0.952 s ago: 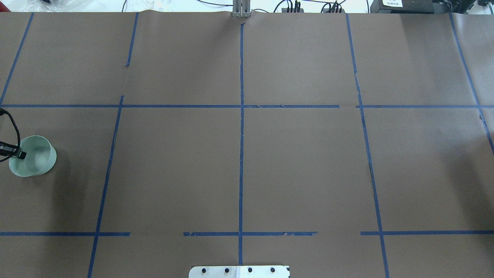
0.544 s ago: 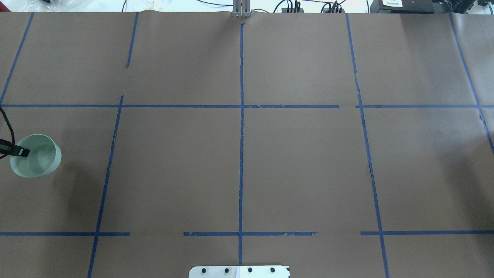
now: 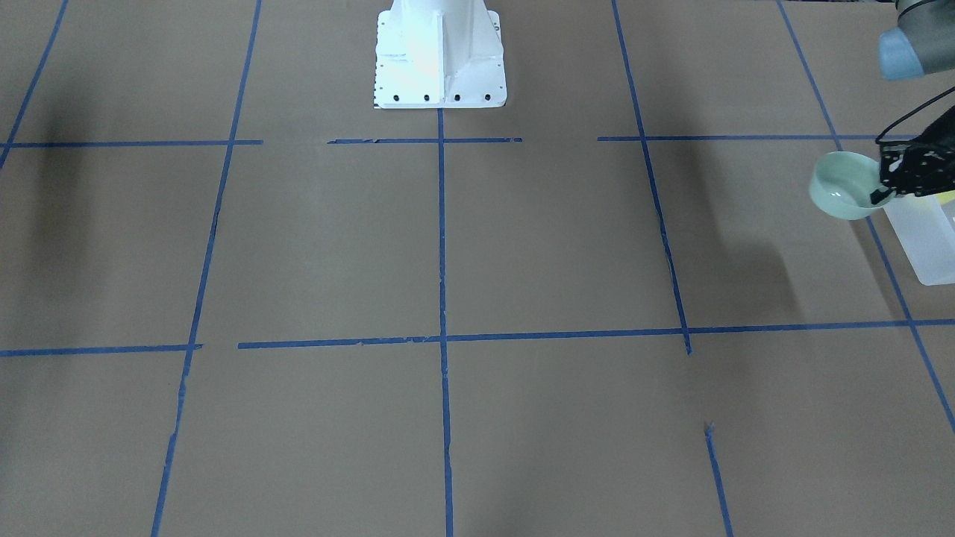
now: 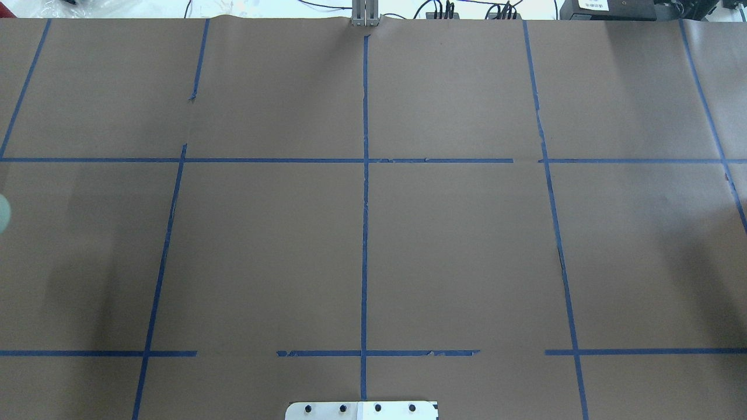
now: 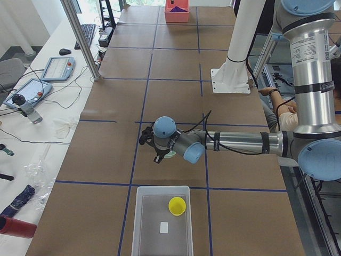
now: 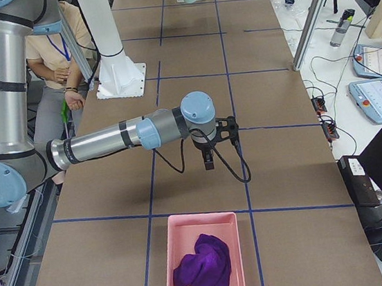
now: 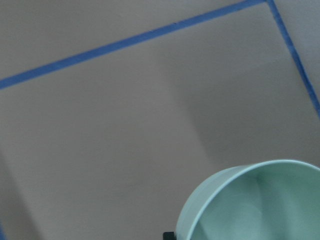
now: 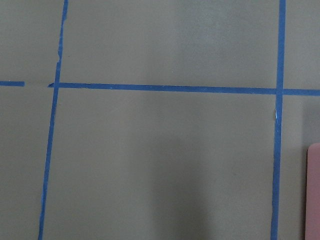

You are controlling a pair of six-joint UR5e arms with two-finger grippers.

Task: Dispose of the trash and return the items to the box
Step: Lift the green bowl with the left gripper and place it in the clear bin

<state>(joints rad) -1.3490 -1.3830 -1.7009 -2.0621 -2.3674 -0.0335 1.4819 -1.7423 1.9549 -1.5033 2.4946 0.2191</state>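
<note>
My left gripper (image 3: 885,191) is shut on the rim of the pale mint-green bowl (image 3: 841,188) and holds it above the table, just beside the frosted-white box (image 3: 924,240). The left wrist view shows the bowl (image 7: 260,205) close below the camera. In the exterior left view the bowl (image 5: 171,155) hangs under the gripper (image 5: 156,154), short of the box (image 5: 160,237), and the yellow cup (image 5: 177,206) stands inside the box. Only a sliver of the bowl (image 4: 3,213) shows overhead. My right gripper (image 6: 207,162) hovers over bare table; it is wide open.
A pink tray (image 6: 180,235) holding a purple cloth (image 6: 206,270) sits at the table's right end; its edge shows in the right wrist view (image 8: 315,190). The white robot base (image 3: 439,56) stands mid-table. Blue tape lines cross the brown paper.
The bowl, held by my left gripper, has moved left and almost out of the overhead view. The right arm does not show in that view.
</note>
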